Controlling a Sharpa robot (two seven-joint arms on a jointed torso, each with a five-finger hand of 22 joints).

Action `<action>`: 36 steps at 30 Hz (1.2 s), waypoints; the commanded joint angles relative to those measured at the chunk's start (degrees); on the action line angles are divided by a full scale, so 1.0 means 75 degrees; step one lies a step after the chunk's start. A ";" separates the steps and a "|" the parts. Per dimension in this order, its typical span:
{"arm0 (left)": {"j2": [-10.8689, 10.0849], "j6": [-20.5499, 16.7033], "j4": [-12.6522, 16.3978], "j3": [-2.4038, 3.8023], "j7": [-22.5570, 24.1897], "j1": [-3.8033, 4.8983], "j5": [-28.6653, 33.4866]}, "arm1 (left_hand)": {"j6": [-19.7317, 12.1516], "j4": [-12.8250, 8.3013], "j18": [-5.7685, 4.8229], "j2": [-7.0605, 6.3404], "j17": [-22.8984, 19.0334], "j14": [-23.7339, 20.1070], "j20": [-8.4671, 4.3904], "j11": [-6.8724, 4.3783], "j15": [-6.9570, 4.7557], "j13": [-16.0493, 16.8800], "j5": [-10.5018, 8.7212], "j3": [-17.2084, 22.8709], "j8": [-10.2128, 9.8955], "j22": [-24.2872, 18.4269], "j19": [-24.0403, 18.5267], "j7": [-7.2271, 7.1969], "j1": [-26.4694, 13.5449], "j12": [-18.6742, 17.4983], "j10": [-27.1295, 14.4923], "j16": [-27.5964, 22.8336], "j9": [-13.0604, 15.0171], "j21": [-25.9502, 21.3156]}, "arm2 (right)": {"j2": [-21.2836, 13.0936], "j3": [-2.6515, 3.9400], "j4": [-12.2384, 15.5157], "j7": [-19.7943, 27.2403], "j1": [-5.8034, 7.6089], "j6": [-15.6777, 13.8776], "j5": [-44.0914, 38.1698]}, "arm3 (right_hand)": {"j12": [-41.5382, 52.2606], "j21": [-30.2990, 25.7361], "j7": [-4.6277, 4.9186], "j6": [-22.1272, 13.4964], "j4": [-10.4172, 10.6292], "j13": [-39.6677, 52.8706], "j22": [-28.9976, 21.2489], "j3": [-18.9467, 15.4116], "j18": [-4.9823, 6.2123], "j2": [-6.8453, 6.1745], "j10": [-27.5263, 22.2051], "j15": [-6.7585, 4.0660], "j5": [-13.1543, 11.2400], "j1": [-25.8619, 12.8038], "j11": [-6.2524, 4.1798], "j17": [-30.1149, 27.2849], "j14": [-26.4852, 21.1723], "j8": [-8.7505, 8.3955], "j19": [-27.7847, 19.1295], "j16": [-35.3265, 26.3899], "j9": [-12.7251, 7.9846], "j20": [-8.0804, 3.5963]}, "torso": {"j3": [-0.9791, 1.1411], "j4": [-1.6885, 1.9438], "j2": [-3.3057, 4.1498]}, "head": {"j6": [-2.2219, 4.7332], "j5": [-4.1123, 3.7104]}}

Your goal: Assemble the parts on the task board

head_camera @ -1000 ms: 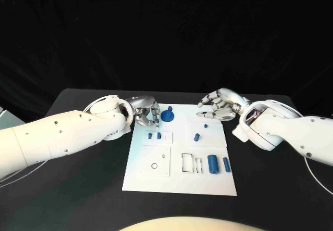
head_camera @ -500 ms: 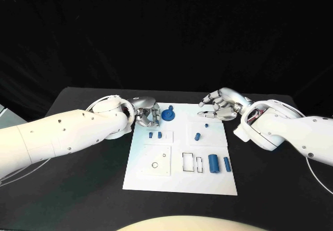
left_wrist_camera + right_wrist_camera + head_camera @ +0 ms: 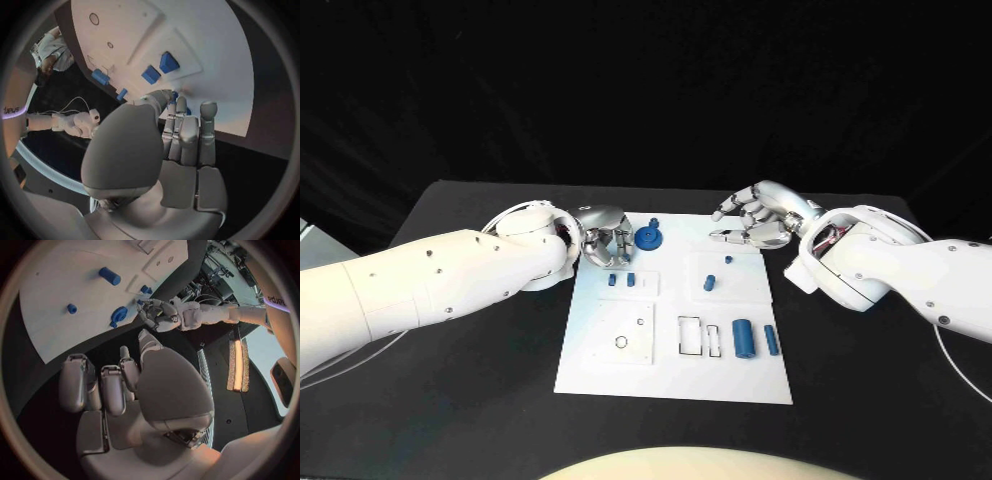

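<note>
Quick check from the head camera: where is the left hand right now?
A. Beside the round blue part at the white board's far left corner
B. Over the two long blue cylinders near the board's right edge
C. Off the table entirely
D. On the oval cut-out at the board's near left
A: the left hand sits beside the round blue part at the far left corner of the white task board.

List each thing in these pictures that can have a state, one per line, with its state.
Left hand: fingers curled, beside the round blue part, holding nothing that shows.
Right hand: fingers curled, empty, above the task board's far right corner.
Task board: flat on the table.
Two blue cylinders: lying beside the rectangular slots.
Two small blue blocks: on the board.
</note>
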 commanded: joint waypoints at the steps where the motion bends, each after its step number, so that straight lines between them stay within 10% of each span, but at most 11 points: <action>1: 0.0023 0.0171 -0.0006 0.0001 0.0008 -0.0006 0.0027 | 0.0046 -0.0039 -0.0124 0.0016 0.0011 0.0035 -0.0021 0.0007 -0.0005 -0.0008 0.0013 -0.0006 0.0050 0.0007 0.0048 0.0010 -0.0075 -0.0041 0.0063 0.0032 0.0012 0.0026 | 0.0004 0.0002 0.0008 0.0022 -0.0004 0.0083 -0.0063 | 0.0022 0.0006 0.0000 -0.0025 -0.0011 0.0119 0.0705 0.0048 0.0084 0.0058 0.0003 0.0021 0.0024 -0.0017 -0.0014 0.0427 0.0404 0.0029 -0.0008 -0.0033 -0.0009 -0.0020 | 0.0003 -0.0004 -0.0004 | -0.0006 0.0005; 36: 0.0206 0.0370 -0.0229 -0.0039 0.0017 -0.0081 0.0099 | 0.0061 -0.0085 -0.0143 0.0033 0.0062 0.0065 -0.0029 0.0012 -0.0006 -0.0011 0.0006 0.0025 0.0021 0.0089 0.0125 0.0020 -0.0064 -0.0109 0.0104 0.0056 0.0020 0.0099 | -0.0010 0.0002 0.0034 0.0016 -0.0004 0.0102 -0.0066 | 0.0023 -0.0007 -0.0006 -0.0020 -0.0012 0.0113 0.0702 0.0056 0.0083 0.0051 0.0011 0.0013 0.0017 -0.0027 -0.0021 0.0425 0.0409 0.0051 0.0003 -0.0043 -0.0019 -0.0028 | 0.0006 0.0001 -0.0008 | -0.0031 -0.0018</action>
